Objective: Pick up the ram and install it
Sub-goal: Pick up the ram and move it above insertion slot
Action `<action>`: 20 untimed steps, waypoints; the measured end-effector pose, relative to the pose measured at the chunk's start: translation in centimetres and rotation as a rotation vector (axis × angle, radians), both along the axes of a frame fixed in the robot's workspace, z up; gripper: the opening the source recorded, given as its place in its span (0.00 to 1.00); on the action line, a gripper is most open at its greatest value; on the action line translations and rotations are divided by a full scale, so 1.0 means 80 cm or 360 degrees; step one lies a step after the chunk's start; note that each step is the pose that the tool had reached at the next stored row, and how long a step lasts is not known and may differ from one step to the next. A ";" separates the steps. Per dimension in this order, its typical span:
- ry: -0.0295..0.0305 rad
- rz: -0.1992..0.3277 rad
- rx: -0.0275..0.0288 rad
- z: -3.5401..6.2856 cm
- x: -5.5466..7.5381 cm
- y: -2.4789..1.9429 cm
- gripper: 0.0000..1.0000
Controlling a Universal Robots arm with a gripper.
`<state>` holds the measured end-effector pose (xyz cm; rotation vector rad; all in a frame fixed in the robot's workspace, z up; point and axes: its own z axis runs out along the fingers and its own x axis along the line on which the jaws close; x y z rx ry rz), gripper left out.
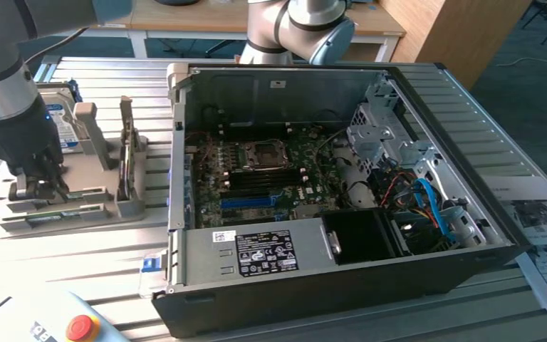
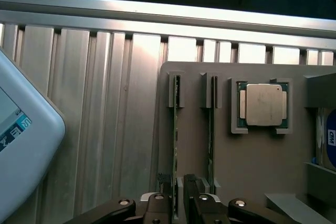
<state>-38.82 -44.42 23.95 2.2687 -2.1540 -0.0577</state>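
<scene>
When the scene is looked at from the exterior view, the gripper [image 1: 38, 191] is seen lowered over a grey holder [image 1: 126, 209] that is placed on the slatted metal table [image 1: 83, 249], at the exterior view's left. The ram [image 1: 76, 211], a thin green stick, is kept standing on its edge in the holder's outermost slot, and a second stick [image 1: 82, 193] is kept in the slot just beside it. A hard drive [image 1: 60, 121] with a blue-and-white label is held upright at the far end of the same holder. An open computer case [image 1: 350, 285] is laid near the holder, towards the exterior view's right, and its motherboard [image 1: 254, 178] is exposed inside. A red button [image 1: 82, 326] is seen at the lower edge, and some printed papers [image 1: 540, 228] are spread beside the case. When the wrist view is taken, the gripper [image 2: 178, 203] is found directly over one end of the ram [image 2: 176, 145], with one finger set on each side of the thin edge. The jaws are spread and nothing is clamped; whether the pads touch the stick cannot be told. The second stick [image 2: 211, 129] is seen parallel in the next slot, and a square silver processor [image 2: 262, 104] is seated in a recess just beyond it.
</scene>
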 end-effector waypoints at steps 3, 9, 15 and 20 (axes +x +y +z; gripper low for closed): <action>-0.00004 0.0000 0.00002 0.000 0.000 0.0000 0.24; 0.00000 0.0000 0.00000 -0.003 0.000 0.0000 0.24; -0.00002 0.0006 0.00001 -0.003 0.000 0.0000 0.24; -0.00005 0.0037 0.00004 -0.003 0.000 0.0001 0.24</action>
